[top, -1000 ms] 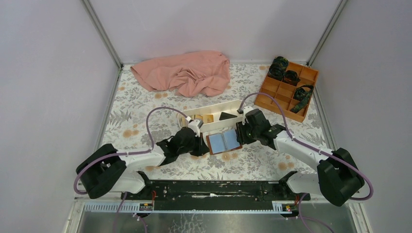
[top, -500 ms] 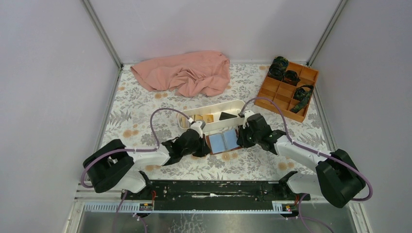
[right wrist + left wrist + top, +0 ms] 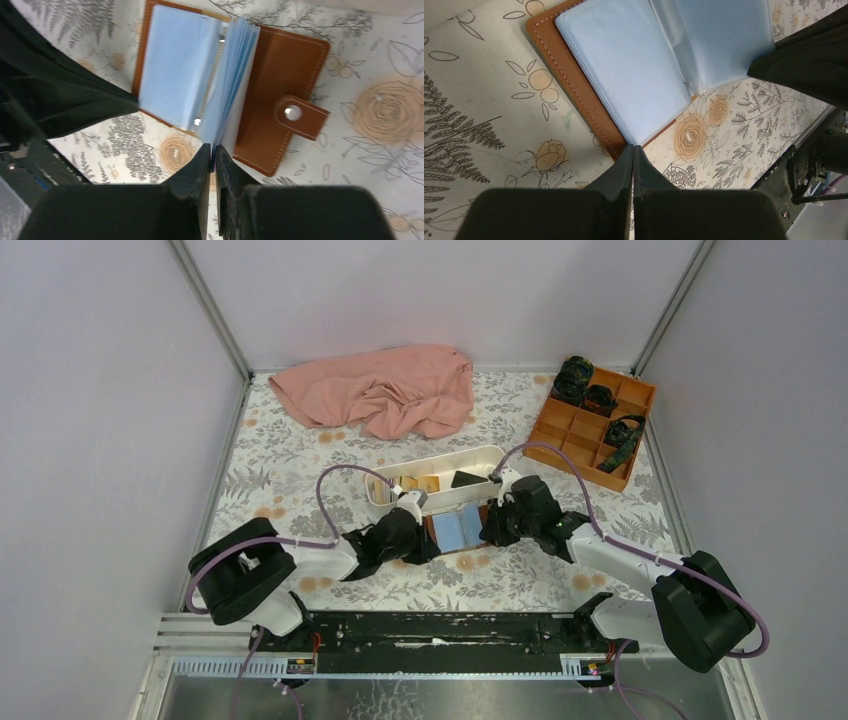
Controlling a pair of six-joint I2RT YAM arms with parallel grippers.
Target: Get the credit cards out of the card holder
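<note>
Card holder: the small brown leather bifold card holder [image 3: 458,530] lies open and flat on the floral-patterned counter [image 3: 300,470]. It sits just on the near side of the long white oval tray [image 3: 440,498], between the fingers of the two arms.
Sleeves: light blue translucent plastic sleeves [image 3: 175,70] fill the inside. Some lie flat on one cover and the rest stand fanned up from the spine. Whether cards sit inside them cannot be told.
Snap tab: the small leather snap tab [image 3: 300,116] sticks out from the bare cover, its metal stud facing up.
Left gripper: the left gripper [image 3: 632,150] has its fingers pressed together with nothing between them. Their tips are at the near corner of the leather cover.
Right gripper: the right gripper [image 3: 212,150] has its fingers nearly together, with a thin slit left. The edge of the fanned sleeves runs down to the tips. Whether a sleeve is pinched, I cannot tell.
Tray: thin yellow-orange cards [image 3: 420,483] and a black flat piece [image 3: 465,479] lie in it.
Far side: a crumpled pink cloth [image 3: 385,390] lies there, and an orange compartmented box [image 3: 575,425] holds dark items.
</note>
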